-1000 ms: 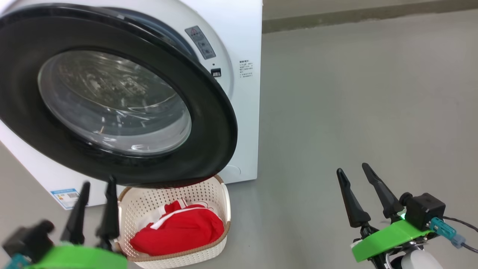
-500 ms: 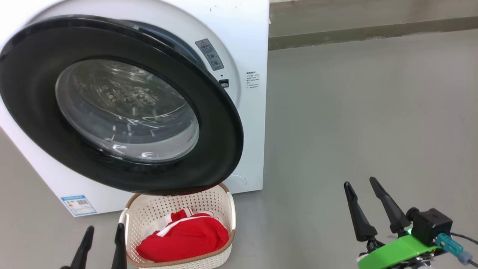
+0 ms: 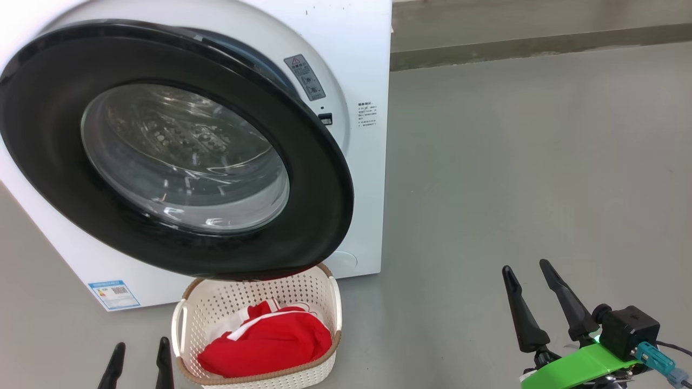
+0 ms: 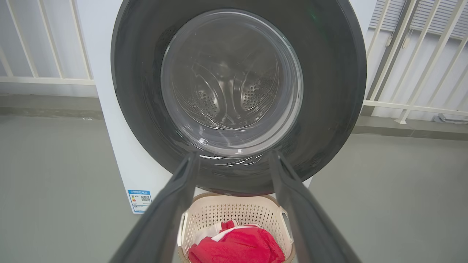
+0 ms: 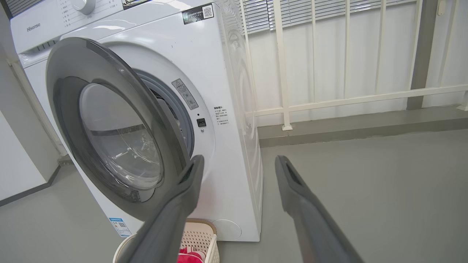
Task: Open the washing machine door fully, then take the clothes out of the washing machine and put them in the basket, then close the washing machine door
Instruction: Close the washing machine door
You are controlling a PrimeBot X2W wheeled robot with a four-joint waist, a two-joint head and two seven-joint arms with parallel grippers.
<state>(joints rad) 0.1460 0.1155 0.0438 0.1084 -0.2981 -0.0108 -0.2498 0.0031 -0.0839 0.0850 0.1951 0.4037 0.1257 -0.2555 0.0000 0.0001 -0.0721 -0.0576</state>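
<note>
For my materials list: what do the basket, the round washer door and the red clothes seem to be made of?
Cream perforated basket: moulded plastic, matte, with even holes; its brown rim looks woven. Round black door rim: probably glossy plastic, as it reflects. Clear bulging window: likely glass. Red clothes: soft fabric, crumpled.

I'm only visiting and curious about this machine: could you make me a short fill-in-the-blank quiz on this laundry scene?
The clothes in the basket are ____ with white trim.
The washing machine door stands ____, not latched.
The left end effector and the right end effector each hold ____.
Missing words: red; open; nothing.
</note>
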